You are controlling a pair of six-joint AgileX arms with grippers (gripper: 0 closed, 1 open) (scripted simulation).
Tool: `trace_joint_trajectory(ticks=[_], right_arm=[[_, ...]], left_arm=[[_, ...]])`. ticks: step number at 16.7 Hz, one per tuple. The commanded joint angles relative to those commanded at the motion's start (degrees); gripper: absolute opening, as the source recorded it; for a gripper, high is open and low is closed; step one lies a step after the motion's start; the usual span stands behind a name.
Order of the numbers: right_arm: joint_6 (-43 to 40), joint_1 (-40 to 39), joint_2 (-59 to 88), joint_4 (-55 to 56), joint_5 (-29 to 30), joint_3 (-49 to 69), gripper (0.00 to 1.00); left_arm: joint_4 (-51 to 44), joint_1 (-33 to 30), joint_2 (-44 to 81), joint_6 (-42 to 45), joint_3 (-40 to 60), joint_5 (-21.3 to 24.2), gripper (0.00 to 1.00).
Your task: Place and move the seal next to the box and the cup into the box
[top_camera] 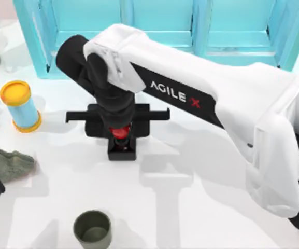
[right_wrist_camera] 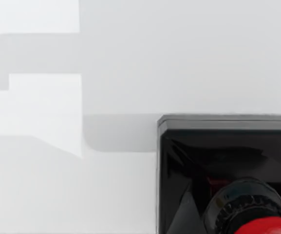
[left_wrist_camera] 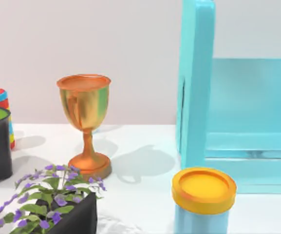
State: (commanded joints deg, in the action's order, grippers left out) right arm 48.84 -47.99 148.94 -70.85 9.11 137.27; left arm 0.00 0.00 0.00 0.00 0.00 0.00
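Top view shows the right gripper [top_camera: 121, 136] over the seal [top_camera: 121, 141], just beyond the cup [top_camera: 92, 229]. Whether its jaws are clamped on the seal's knob cannot be told. Left arm sits parked left of the cup.

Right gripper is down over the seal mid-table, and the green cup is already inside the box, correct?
Not quite. The right gripper is over the seal, but the top view shows the cup standing on the table near its front edge.

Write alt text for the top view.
The right gripper hangs directly over the seal mid-table, in front of a turquoise cabinet. The cup stands nearer the front edge, a blue yellow-lidded cylinder at left.
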Motion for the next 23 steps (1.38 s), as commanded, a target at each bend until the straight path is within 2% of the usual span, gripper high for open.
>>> trace_joint_trajectory(ticks=[5,13,20,23], right_arm=[[-0.9,0.7,-2.3,-0.1,0.0,-1.8,0.0],[-7.9,7.6,-21.5,-3.5,-1.4,-16.5,0.0],[-8.7,8.2,-23.5,-3.4,-1.4,-18.4,0.0],[-10.6,9.9,-29.2,-1.4,-1.6,-23.9,0.0]], left_arm=[[0.0,0.0,0.0,0.0,0.0,0.0,1.0],[0.0,0.0,0.0,0.0,0.0,0.0,1.0],[0.0,0.0,0.0,0.0,0.0,0.0,1.0],[0.0,0.0,0.0,0.0,0.0,0.0,1.0]])
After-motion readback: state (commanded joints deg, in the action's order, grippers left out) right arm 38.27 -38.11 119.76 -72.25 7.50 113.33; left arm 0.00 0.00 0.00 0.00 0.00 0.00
